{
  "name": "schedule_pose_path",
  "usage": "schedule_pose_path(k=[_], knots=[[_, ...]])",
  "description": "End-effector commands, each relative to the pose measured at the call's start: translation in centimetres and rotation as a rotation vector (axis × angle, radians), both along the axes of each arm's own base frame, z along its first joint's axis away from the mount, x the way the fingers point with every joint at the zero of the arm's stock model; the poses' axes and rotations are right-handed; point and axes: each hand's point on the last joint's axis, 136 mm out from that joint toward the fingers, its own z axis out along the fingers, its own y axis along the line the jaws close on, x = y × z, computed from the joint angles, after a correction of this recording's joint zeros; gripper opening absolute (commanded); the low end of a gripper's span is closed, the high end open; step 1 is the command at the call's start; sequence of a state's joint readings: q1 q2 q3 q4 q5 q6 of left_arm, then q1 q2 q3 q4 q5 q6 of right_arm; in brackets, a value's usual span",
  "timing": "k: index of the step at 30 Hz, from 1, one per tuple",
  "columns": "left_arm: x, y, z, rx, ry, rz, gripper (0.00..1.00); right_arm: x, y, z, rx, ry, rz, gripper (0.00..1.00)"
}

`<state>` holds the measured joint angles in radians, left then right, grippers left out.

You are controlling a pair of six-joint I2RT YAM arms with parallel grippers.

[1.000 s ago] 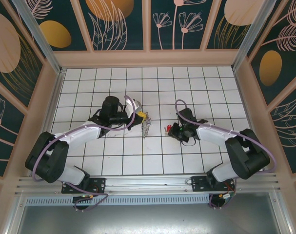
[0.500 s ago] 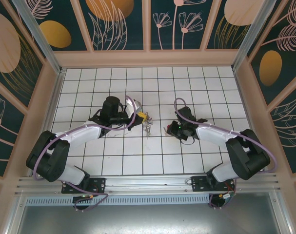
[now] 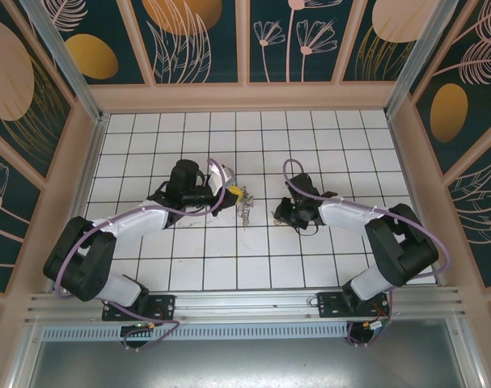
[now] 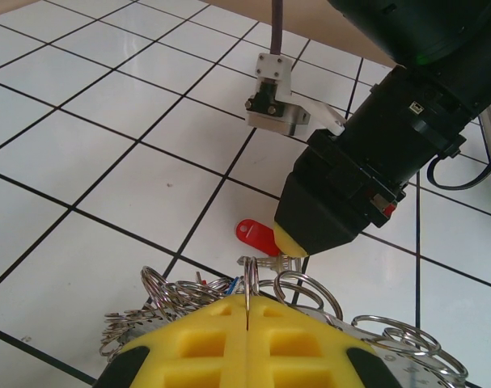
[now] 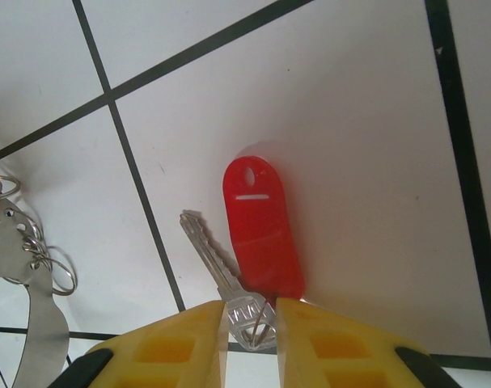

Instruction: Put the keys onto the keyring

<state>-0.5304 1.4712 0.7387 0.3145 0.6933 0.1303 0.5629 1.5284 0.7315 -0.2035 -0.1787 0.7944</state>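
A silvery key [image 5: 219,260] with a red plastic tag [image 5: 261,234] lies on the white tiles. My right gripper [image 5: 251,311] is partly open at the key's head, with the blade pointing away from it. In the left wrist view the red tag [image 4: 257,236] rests on the floor just beyond the keyring [image 4: 188,293], a cluster of small silvery rings. My left gripper [image 4: 247,303] is shut on one thin upright ring of the keyring. The right gripper [image 4: 298,241] hovers close behind that ring. From above, the keyring [image 3: 243,208] hangs between the left gripper [image 3: 229,193] and the right gripper [image 3: 281,213].
Wooden walls [image 3: 245,97] enclose the tiled floor [image 3: 229,259] on three sides. A small white bracket [image 4: 276,101] of the right arm sits over the tiles behind the right gripper. A grey metal band [image 5: 36,327] of the keyring shows at the left edge.
My right gripper has slid a little left toward the keyring. The left arm has held still.
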Motion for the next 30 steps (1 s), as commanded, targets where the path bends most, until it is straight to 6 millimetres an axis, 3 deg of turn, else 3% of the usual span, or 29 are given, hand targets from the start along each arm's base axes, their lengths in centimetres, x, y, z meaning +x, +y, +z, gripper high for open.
schedule_pose_path(k=[1, 14, 30], knots=[[0.36, -0.85, 1.69, -0.034, -0.063, -0.033, 0.0, 0.11, -0.17, -0.07, -0.038, 0.005, 0.004, 0.23], [0.46, -0.91, 1.68, -0.032, -0.061, -0.034, 0.0, 0.11, -0.6, -0.32, -0.077, 0.008, 0.015, 0.17], [0.52, -0.98, 1.53, -0.028, -0.056, -0.036, 0.0, 0.21, -0.5, -0.73, -0.091, 0.025, 0.027, 0.17]])
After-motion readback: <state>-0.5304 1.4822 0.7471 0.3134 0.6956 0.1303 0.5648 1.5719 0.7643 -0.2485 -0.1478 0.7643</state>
